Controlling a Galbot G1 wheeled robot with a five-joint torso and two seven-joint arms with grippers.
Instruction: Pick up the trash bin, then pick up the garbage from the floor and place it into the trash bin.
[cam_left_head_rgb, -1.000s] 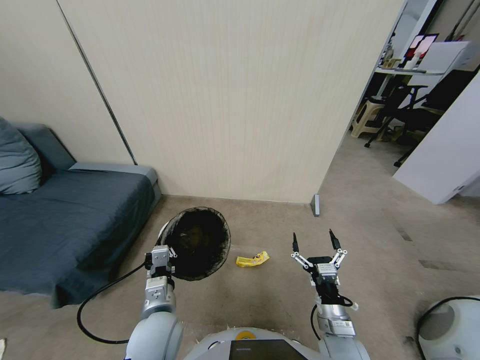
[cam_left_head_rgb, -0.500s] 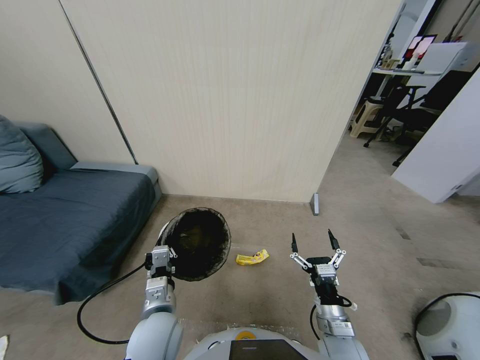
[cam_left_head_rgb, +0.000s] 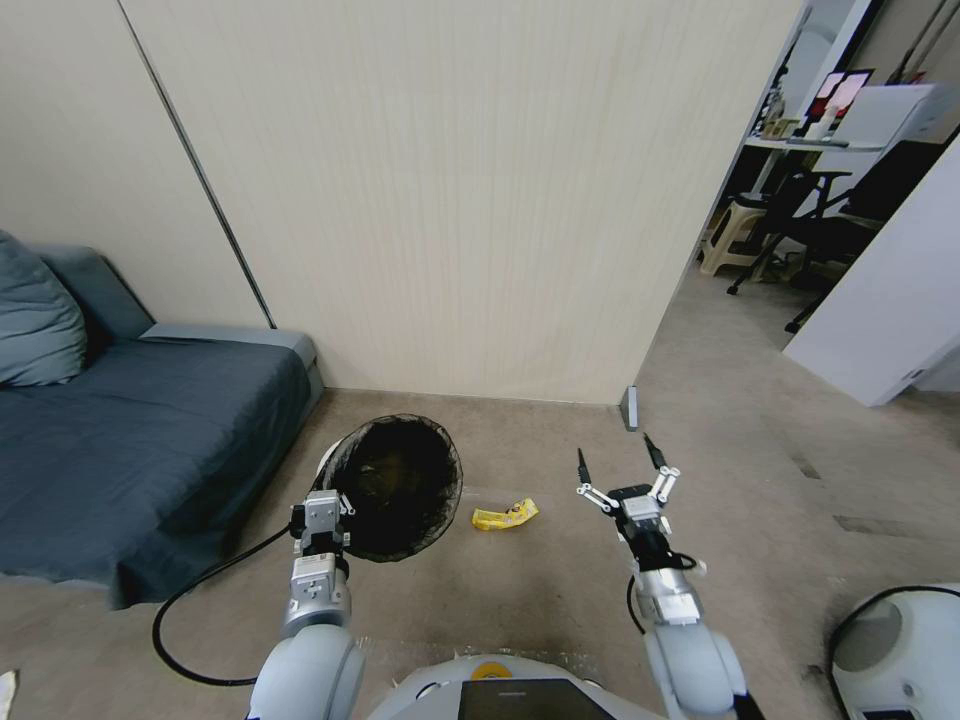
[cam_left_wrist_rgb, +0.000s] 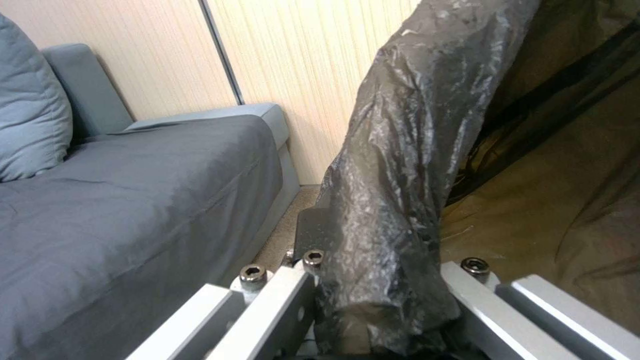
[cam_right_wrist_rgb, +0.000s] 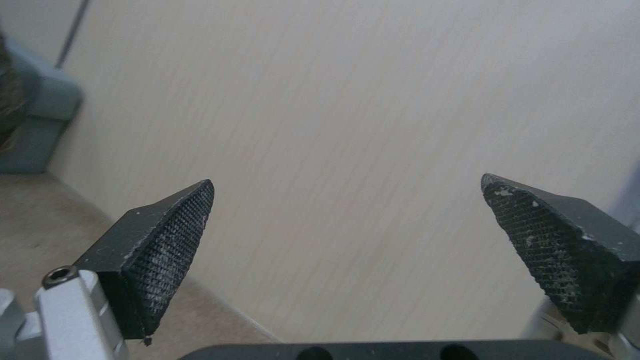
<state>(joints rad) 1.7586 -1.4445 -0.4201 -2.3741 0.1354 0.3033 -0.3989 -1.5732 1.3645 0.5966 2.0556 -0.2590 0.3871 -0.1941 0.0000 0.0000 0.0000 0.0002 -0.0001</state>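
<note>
Beige-grey floor (cam_left_head_rgb: 520, 590) is seen below a pale wood-grain wall (cam_left_head_rgb: 450, 200), with a grey sofa (cam_left_head_rgb: 130, 440) at the left. Beside the sofa, the trash bin (cam_left_head_rgb: 398, 487) is held tilted at its black-bagged rim by the left pincer (cam_left_head_rgb: 320, 515), clamped closed on it. Right of the bin, the right pincer (cam_left_head_rgb: 617, 462) is held above the floor, spread wide and empty. Between bin and right pincer, a yellow scrap of garbage (cam_left_head_rgb: 505, 516) lies on the floor.

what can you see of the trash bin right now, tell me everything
The trash bin is small and round, its white wall showing only as a sliver at the left edge. A thin, crinkled black bag lines it and folds over the rim. The left gripper is shut on the near rim, holding the bin tilted with its dark mouth towards the head camera, beside the sofa.
</note>
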